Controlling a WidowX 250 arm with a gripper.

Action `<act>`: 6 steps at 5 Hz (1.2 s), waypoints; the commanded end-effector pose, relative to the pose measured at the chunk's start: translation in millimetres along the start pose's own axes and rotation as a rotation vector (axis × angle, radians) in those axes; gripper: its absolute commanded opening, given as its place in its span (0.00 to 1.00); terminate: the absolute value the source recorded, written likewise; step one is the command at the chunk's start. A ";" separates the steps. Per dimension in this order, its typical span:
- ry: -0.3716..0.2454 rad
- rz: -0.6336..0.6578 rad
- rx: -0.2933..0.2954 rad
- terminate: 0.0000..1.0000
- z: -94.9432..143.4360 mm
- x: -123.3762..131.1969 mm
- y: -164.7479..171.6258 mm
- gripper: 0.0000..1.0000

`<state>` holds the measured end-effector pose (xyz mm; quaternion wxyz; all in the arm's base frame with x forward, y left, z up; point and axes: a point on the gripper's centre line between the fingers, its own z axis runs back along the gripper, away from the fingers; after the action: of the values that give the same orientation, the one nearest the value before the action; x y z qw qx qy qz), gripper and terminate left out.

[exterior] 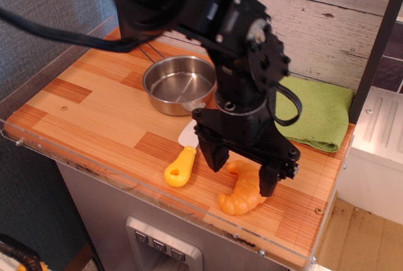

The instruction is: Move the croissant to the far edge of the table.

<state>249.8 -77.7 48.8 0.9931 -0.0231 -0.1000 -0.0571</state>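
The orange-yellow croissant [240,196] lies near the front edge of the wood-plank table [82,104], right of centre. My black gripper [242,171] is open and hangs low over it, one finger [216,155] left of the croissant's upper end and the other finger [269,181] over its right side. The croissant's upper part is partly hidden behind the fingers. I cannot tell if the fingers touch it.
A toy knife with a yellow handle [181,166] lies just left of the croissant. A steel pot [179,84] stands behind it. A folded green cloth [318,112] lies at the back right. Clear acrylic rims edge the table; a white plank wall stands behind.
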 end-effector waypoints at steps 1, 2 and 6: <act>0.026 -0.033 0.062 0.00 -22.9 15.3 -12.0 1.00; 0.079 -0.031 0.078 0.00 -39.0 14.7 -11.5 1.00; 0.143 0.020 -0.031 0.00 -31.6 24.6 -6.0 0.00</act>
<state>270.4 -86.9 9.0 0.9985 -0.0305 0.0062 -0.0452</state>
